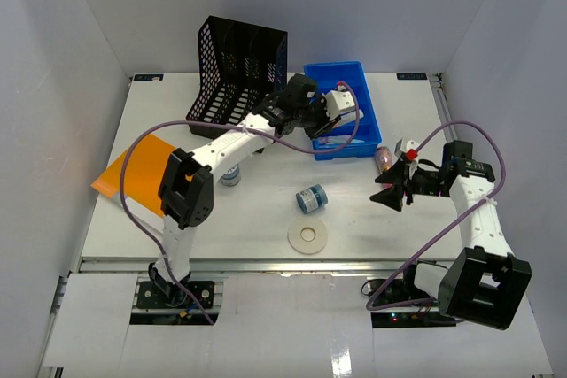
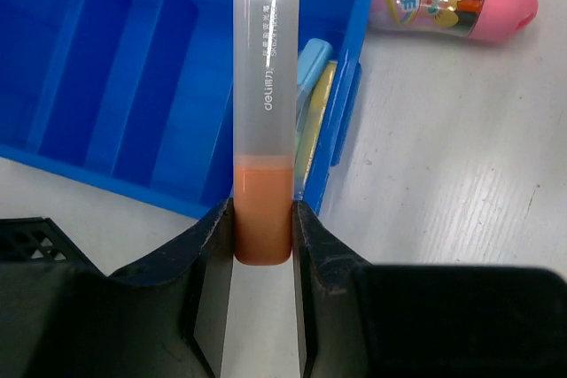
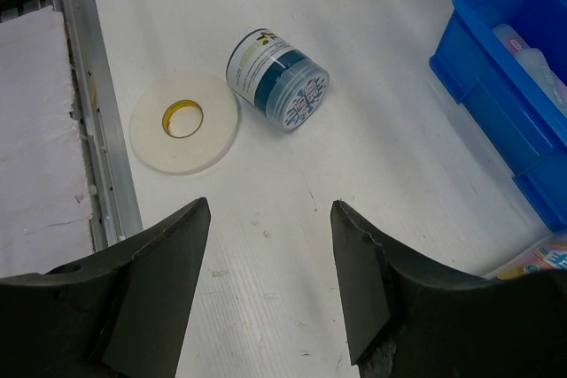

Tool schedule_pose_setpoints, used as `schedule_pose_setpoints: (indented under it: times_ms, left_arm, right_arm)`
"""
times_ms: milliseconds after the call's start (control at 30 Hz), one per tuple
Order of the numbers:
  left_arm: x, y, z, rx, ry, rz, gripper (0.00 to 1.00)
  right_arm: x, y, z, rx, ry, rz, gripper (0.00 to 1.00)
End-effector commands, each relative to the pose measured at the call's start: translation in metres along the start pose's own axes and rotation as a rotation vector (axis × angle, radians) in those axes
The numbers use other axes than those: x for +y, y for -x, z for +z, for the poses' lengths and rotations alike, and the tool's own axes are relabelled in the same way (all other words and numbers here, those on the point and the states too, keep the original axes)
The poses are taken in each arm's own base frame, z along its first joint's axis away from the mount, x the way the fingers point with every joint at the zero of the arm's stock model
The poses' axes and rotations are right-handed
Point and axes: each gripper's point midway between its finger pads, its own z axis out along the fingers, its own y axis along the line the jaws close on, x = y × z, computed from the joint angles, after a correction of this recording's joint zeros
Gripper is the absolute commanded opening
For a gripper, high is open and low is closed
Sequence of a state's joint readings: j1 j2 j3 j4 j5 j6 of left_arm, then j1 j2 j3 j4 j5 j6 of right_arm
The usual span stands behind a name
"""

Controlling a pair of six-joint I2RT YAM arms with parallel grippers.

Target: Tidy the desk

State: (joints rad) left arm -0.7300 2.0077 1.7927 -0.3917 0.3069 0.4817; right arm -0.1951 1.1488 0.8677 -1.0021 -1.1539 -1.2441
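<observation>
The white desk (image 1: 257,214) holds scattered items. My left gripper (image 1: 317,121) reaches over the left edge of the blue compartment tray (image 1: 354,77). In the left wrist view it (image 2: 263,214) is shut on the orange end of a translucent marker (image 2: 263,86), held over the blue tray's (image 2: 106,86) corner. Other markers (image 2: 312,104) lie in the tray's front compartment. My right gripper (image 1: 390,192) is open and empty above the bare desk (image 3: 292,183), right of the blue jar.
A blue jar (image 1: 310,198) (image 3: 276,80) lies on its side beside a white tape roll (image 1: 307,236) (image 3: 184,121). A pink tube (image 1: 384,159) (image 2: 452,2) lies right of the tray. A black mesh rack (image 1: 235,68), orange folder (image 1: 133,174) and small bottle (image 1: 230,174) are at left.
</observation>
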Motion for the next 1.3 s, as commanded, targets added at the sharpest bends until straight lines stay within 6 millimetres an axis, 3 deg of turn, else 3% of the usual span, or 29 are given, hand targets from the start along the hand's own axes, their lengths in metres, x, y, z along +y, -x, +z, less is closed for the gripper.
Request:
schedule_pose_setpoints:
  times_ms: [0,100,400,500,600,833,1000,1033,1100,1167,1200,1233,1267]
  left_arm:
    - [0.011,0.016,0.029,-0.02,-0.029,0.02,0.12]
    - [0.018,0.01,0.051,-0.016,-0.023,0.033,0.13]
    - [0.017,-0.02,0.076,0.025,-0.019,0.041,0.21]
    - [0.016,-0.026,0.077,0.038,-0.016,0.042,0.34]
    - [0.016,-0.026,0.077,0.035,-0.012,0.039,0.53]
    - [0.016,-0.018,0.069,0.022,-0.005,0.024,0.67]
    - [0.033,0.025,0.03,-0.04,0.092,-0.061,0.69]
    - [0.036,0.038,0.015,-0.059,0.118,-0.097,0.76]
    - [0.035,0.037,-0.008,-0.049,0.169,-0.163,0.96]
    - [0.03,0.054,-0.048,-0.102,0.2,-0.216,0.98]
    - [0.021,0.051,-0.062,-0.114,0.197,-0.24,0.98]
    - [0.007,0.027,-0.064,-0.074,0.18,-0.266,0.98]
    - [-0.002,0.019,-0.076,-0.075,0.179,-0.292,0.98]
  right_arm:
    - [0.001,0.017,-0.011,-0.066,-0.017,-0.023,0.64]
    - [0.0,0.018,-0.015,-0.079,-0.024,-0.016,0.64]
    - [0.001,0.013,-0.019,-0.089,-0.006,0.024,0.64]
    - [0.001,0.012,-0.018,-0.088,-0.004,0.024,0.64]
    - [0.001,0.011,-0.018,-0.087,-0.003,0.026,0.64]
    - [0.0,0.008,-0.018,-0.083,-0.007,0.027,0.64]
    - [0.0,0.003,-0.019,-0.044,-0.012,0.007,0.65]
    - [-0.002,0.0,-0.019,-0.017,-0.021,-0.003,0.65]
    - [-0.016,-0.006,-0.022,0.051,-0.073,0.012,0.65]
    - [-0.027,-0.007,-0.024,0.109,-0.132,0.017,0.68]
    - [-0.038,-0.01,-0.026,0.159,-0.186,0.023,0.7]
    - [-0.046,-0.005,-0.025,0.167,-0.228,0.024,0.73]
    - [-0.055,-0.004,-0.025,0.193,-0.279,0.029,0.76]
